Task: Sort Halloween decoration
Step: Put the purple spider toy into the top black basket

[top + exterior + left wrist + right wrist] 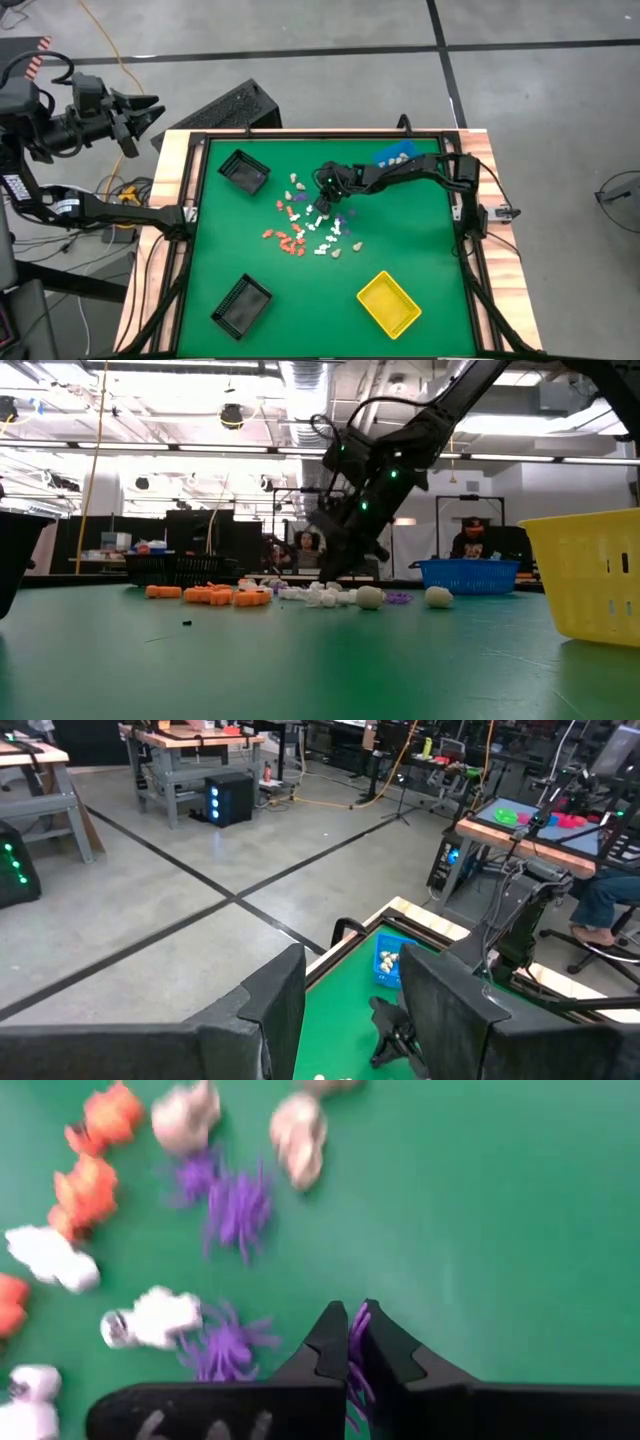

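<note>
Pinched together, the right gripper's [350, 1330] two dark fingers hold a purple spider piece [357, 1342] between their tips, only a sliver of it showing in the right wrist view; the rest is hidden by the fingers. That gripper [326, 205] hangs low over the middle of the green table [420, 250], at the edge of the scattered Halloween decoration [305, 228], a loose patch of tiny orange, white, purple and beige pieces lying on the mat (too small from above to count one by one). Close up, the right wrist view shows three more purple spiders [238, 1208], three beige pieces [297, 1132], about three white ones [152, 1318] and several orange ones [92, 1185], some cut off at the edge. Four bins stand around the heap: two black bins [243, 170], one at the far left and one at the near left, a yellow bin [390, 303] near the front, and a blue bin [394, 154] at the far edge, partly covered by the right arm and holding a few pale pieces. The left gripper [140, 112] waits off the table beyond its far left corner, its fingers [268, 1010] spread apart with nothing between them. In the low view two people sit in the room behind, hard to make out.
</note>
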`<act>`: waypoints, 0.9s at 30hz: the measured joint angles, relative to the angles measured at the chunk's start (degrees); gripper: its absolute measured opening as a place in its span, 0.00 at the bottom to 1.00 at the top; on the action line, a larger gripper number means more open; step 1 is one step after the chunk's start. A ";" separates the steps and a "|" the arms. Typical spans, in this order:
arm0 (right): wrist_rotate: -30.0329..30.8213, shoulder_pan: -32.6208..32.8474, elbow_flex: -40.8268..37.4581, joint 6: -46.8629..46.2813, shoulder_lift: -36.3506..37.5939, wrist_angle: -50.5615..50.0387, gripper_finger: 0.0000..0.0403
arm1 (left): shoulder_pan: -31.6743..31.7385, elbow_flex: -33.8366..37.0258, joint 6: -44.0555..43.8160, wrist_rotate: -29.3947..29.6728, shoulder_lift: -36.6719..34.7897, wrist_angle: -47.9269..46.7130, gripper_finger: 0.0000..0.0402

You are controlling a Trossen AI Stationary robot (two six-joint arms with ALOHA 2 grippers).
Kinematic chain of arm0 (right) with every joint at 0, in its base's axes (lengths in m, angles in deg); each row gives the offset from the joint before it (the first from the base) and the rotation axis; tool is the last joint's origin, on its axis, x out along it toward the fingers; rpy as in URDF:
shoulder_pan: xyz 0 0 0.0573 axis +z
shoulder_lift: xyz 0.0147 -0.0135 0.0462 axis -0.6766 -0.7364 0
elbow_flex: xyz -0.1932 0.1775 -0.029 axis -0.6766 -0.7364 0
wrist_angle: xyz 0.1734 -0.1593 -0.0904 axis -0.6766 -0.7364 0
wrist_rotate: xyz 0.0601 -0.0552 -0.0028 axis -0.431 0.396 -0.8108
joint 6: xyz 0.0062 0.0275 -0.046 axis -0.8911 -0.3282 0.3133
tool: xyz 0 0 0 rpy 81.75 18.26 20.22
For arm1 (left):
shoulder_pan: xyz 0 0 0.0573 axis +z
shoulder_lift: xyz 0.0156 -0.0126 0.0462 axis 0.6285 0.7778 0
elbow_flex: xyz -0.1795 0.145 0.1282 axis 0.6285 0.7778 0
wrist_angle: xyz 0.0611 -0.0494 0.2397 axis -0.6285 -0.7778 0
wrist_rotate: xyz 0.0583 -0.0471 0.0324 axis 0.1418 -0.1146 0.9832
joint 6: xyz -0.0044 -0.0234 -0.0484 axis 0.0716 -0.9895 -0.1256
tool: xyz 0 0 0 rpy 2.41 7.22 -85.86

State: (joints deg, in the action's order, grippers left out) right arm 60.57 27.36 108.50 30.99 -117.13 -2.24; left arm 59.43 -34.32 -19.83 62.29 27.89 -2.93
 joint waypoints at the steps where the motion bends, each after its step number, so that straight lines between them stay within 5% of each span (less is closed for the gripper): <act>1: 0.00 -0.23 0.01 -0.21 0.92 0.36 0.08 | 0.01 0.00 -0.02 0.00 0.00 0.01 0.38; 13: -3.41 -0.36 3.98 -1.21 5.86 5.65 0.08 | 0.00 0.00 -0.17 -0.02 0.00 0.00 0.38; 27: -11.84 0.96 37.00 0.39 -14.51 5.07 0.08 | 0.00 0.00 0.03 -0.02 -0.02 -0.17 0.38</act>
State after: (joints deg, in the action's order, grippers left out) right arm 48.73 28.32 145.51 31.38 -131.64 2.83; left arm 59.43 -34.32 -19.80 62.27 27.87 -3.10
